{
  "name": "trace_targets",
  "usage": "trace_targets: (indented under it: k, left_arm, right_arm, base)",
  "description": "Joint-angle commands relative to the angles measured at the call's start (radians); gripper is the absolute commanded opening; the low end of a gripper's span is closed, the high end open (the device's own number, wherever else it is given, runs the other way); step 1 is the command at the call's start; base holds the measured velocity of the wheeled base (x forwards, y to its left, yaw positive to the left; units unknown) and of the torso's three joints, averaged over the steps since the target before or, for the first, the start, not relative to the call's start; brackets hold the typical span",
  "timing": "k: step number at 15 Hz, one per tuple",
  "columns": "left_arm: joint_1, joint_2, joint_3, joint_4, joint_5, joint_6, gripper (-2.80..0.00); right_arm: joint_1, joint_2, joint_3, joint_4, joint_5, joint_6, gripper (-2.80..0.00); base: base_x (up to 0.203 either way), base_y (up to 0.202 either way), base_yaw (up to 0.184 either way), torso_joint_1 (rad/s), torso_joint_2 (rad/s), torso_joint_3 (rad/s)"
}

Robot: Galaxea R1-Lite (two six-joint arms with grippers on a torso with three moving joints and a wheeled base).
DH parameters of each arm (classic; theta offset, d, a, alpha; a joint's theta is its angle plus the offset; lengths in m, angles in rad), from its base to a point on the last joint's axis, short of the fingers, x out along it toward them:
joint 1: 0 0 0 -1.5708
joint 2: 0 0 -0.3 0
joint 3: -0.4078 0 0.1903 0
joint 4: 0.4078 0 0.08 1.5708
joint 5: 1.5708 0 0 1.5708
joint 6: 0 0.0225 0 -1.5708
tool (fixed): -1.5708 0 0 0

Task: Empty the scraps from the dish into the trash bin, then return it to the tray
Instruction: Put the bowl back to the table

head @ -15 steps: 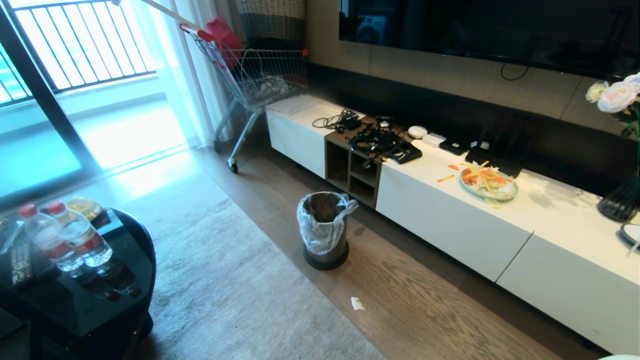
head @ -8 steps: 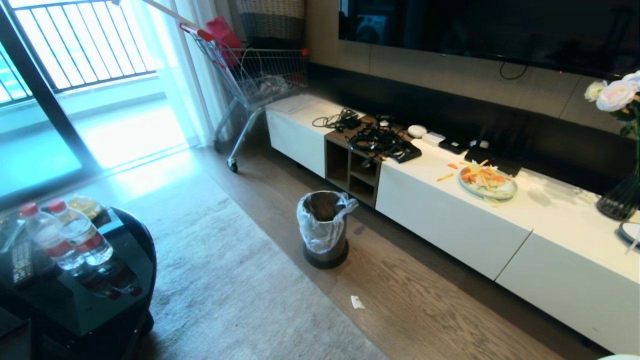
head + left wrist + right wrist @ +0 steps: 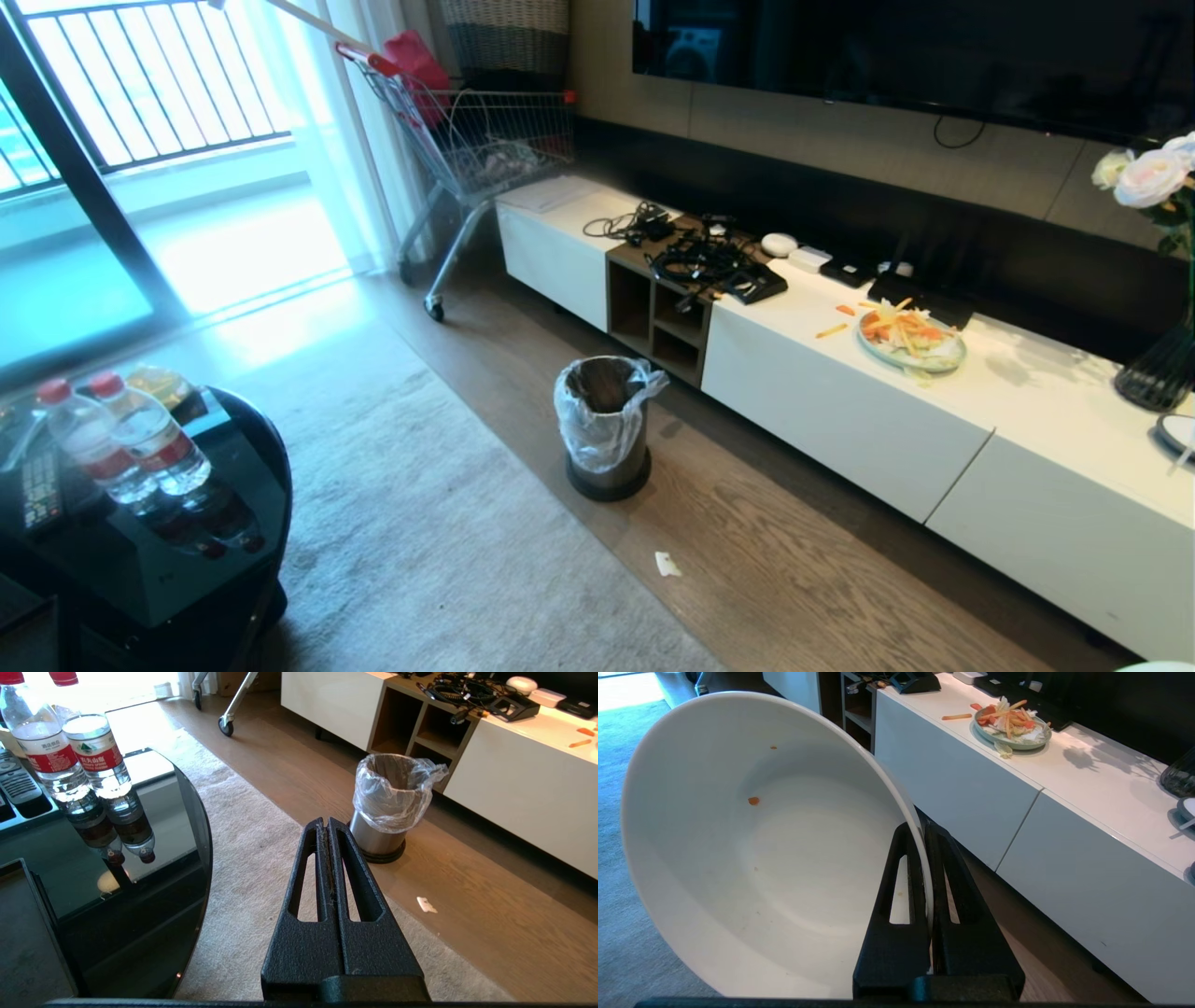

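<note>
1. Jaws of right gripper (image 3: 928,849) clamp the dish (image 3: 752,858) by its rim, one finger inside, one outside. Left gripper (image 3: 328,826) is pressed shut w/ nothing in it, parked.
2. Dish stands on edge, mouth facing sideways, not up; almost empty, only an orange fleck or two of the scraps (image 3: 754,801) stuck inside.
3. Trash bin (image 3: 605,429) sits on the floor just before the white cabinet (image 3: 840,411), ahead of both arms.
4. Tray (image 3: 28,933): prob. the dark rimmed edge on the black table (image 3: 140,560), robot's left side. Judgement: dumping looks done; return means swinging leftward, so dish must be levelled first.
5. Separate plate (image 3: 912,338) of food on the cabinet, not the dish.
</note>
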Motion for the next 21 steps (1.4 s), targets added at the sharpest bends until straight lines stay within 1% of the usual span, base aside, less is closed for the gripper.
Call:
trace_targets:
  k: [1, 5, 9, 16, 18, 21]
  left_arm:
    - [0.000, 0.000, 0.000, 0.000, 0.001, -0.001, -2.80]
    - [0.000, 0.000, 0.000, 0.000, 0.001, -0.001, -2.80]
    - [0.000, 0.000, 0.000, 0.000, 0.001, -0.001, -2.80]
    - [0.000, 0.000, 0.000, 0.000, 0.001, -0.001, -2.80]
    - [0.000, 0.000, 0.000, 0.000, 0.001, -0.001, -2.80]
    - [0.000, 0.000, 0.000, 0.000, 0.001, -0.001, -2.80]
  right_arm:
    - [0.000, 0.001, 0.000, -0.001, -0.001, 0.006, -2.80]
    - [0.000, 0.001, 0.000, 0.000, -0.001, 0.007, -2.80]
    - [0.000, 0.001, 0.000, -0.001, -0.015, 0.041, -2.80]
    - [0.000, 0.001, 0.000, -0.003, -0.021, 0.080, -2.80]
    - [0.000, 0.001, 0.000, -0.006, -0.053, 0.112, -2.80]
    - [0.000, 0.001, 0.000, -0.006, -0.054, 0.125, -2.80]
  base:
    - [0.000, 0.000, 0.000, 0.000, 0.00, 0.000]
    - [0.000, 0.000, 0.000, 0.000, 0.00, 0.000]
    - [-0.002, -0.001, 0.024, 0.000, 0.00, 0.001]
    - [0.000, -0.008, 0.161, 0.004, 0.00, 0.002]
    - [0.002, -0.009, 0.169, 0.002, 0.00, 0.000]
    - [0.001, -0.009, 0.166, 0.001, 0.00, 0.003]
